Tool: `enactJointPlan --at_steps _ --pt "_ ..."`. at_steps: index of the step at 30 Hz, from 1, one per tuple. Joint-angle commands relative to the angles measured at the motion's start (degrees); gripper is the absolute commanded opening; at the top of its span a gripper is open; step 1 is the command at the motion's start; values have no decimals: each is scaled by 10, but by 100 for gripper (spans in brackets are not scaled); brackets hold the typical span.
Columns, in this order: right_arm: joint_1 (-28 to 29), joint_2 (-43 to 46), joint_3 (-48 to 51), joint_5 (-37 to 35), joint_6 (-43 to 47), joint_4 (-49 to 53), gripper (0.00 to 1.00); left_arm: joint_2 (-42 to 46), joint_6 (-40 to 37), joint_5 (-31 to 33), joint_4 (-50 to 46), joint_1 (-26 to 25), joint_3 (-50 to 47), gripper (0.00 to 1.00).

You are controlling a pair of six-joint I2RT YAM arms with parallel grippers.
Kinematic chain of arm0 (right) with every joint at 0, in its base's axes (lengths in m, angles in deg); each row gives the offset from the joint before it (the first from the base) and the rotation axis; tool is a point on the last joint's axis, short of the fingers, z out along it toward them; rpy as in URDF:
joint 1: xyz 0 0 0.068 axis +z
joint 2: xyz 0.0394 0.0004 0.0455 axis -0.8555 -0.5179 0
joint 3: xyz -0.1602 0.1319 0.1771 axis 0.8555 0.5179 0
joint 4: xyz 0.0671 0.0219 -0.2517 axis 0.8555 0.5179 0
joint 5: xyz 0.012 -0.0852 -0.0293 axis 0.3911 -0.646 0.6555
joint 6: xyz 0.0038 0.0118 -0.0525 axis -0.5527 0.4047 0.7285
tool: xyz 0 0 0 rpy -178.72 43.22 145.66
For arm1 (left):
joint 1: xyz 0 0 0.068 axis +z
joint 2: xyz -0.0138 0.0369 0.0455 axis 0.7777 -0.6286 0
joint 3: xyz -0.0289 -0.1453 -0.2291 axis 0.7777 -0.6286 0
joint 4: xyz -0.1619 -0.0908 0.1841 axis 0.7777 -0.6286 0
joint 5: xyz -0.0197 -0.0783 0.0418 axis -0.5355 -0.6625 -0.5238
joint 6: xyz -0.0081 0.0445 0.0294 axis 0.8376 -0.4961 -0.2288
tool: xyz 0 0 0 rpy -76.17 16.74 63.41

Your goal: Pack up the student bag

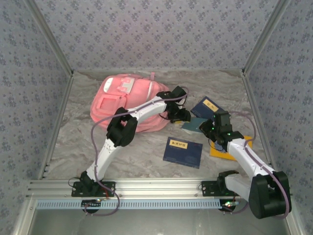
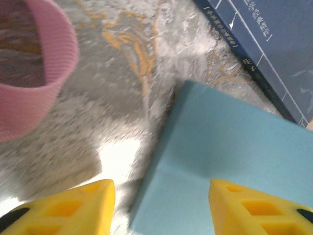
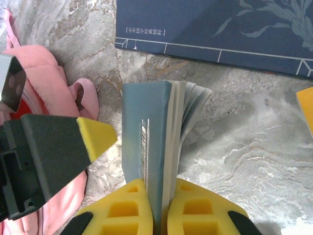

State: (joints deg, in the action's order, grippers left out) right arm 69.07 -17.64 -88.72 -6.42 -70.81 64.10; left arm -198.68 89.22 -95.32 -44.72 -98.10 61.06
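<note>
The near navy book (image 1: pixel 183 152), lying on the table (image 1: pixel 78 142) on the base side of both pincers, and the far navy book (image 1: pixel 209 106) just beyond the right pincer (image 1: pixel 208 126) each carry a yellow label, its writing too small to read. From the right wrist, a navy cover (image 3: pixel 220 29) ahead of the right pincer (image 3: pixel 160 193) shows a short row of white characters near its edge, white ruled lines and a pale plant drawing; the characters cannot be made out. From the left wrist, a navy cover (image 2: pixel 264 39) ahead and to the right of the left pincer (image 2: pixel 161 191) has blurred white characters too. The student bag (image 1: pixel 124 100) is pink fabric with white-trimmed front pockets, lying flat on the table beside the left pincer (image 1: pixel 183 116), on the side away from the right one; a pink strap (image 3: pixel 83 93) curls out near the fingers. The right pincer is clamped on the light blue book (image 3: pixel 146 147), held on edge with its pages fanning apart. The left pincer's yellow fingers (image 2: pixel 83 205) stand wide apart, a corner of the light blue book (image 2: pixel 220 161) between them, and one yellow tip (image 3: pixel 98 137) sits just beside the cover. A yellow item (image 3: pixel 305 107) lies to the right pincer's right
</note>
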Motion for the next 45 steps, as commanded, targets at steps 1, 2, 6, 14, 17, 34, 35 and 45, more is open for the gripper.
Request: enactJointPlan --at_steps 1,2,6,14,17,34,35,45 --pt "2 32 -33 -30 17 41 1 85 -34 59 -72 7 10 54" --pt "1 43 -39 -32 17 47 0 103 -37 65 -76 8 8 54" --pt "7 73 -80 -35 20 74 0 186 -40 68 -73 15 -23 56" --pt "40 86 -159 25 13 39 0 407 37 -4 79 95 -294 59" --pt "59 82 -159 70 -5 -26 0 462 70 -76 155 129 -381 61" --pt "165 59 -136 151 -66 -198 0 564 207 -236 430 158 -545 64" --pt "163 58 -127 155 -76 -217 0 569 213 -242 444 158 -553 64" --pt "162 31 -105 186 -127 -304 4 615 277 -251 549 158 -609 35"
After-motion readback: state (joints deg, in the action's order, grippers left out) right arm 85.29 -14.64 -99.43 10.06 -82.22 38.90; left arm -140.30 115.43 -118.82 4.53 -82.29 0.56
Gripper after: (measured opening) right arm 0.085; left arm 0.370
